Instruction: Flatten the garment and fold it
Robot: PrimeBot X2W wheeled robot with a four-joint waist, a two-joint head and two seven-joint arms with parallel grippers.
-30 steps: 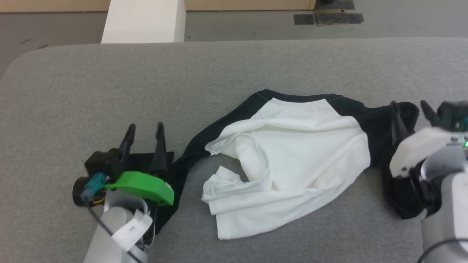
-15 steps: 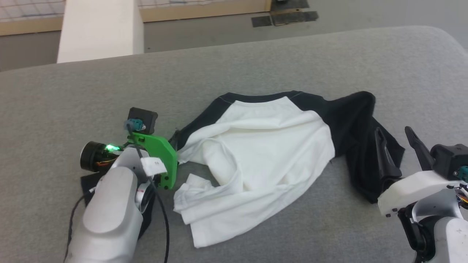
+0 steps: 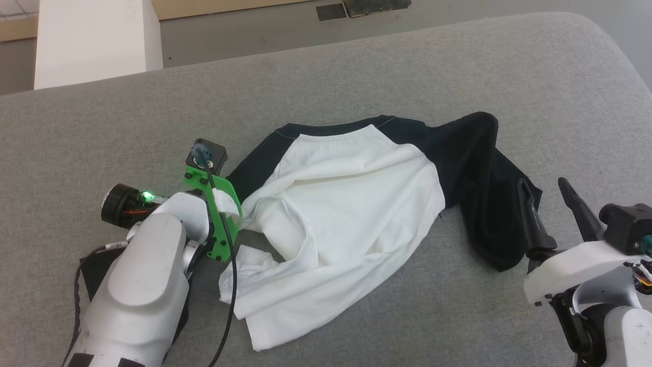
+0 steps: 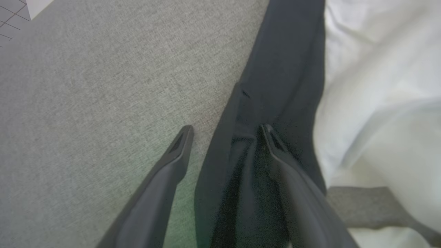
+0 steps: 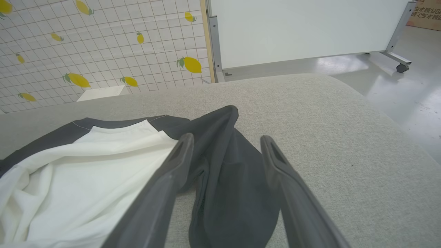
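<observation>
On grey fabric counter, garment lies crumpled near the middle of the head view, not flat, not folded. White body is wrinkled, with the lower hem bunched and doubled over at the near-left side. Black neck trim and shoulders run along the far edge. 1 black sleeve trails toward the robot's left and passes under the left wrist; a dark patch of it shows beside the pale forearm. The other black sleeve is heaped in a lump at the garment's right end.

Left gripper: 2 fingers spread wide, pinching nothing. In the left wrist view, 1 finger is over bare counter and the other lies over the black sleeve, with the sleeve edge running between them. Green bracket on that wrist sits just beside the white cloth in the head view.

Right gripper: 2 fingers also spread apart, holding nothing. In the right wrist view the black sleeve heap sits between and under them. In the head view 1 finger overlaps the sleeve's edge, the other is over bare counter.

Beyond the counter: white block, grey floor, lemon-print wall, whiteboard on wheels.
</observation>
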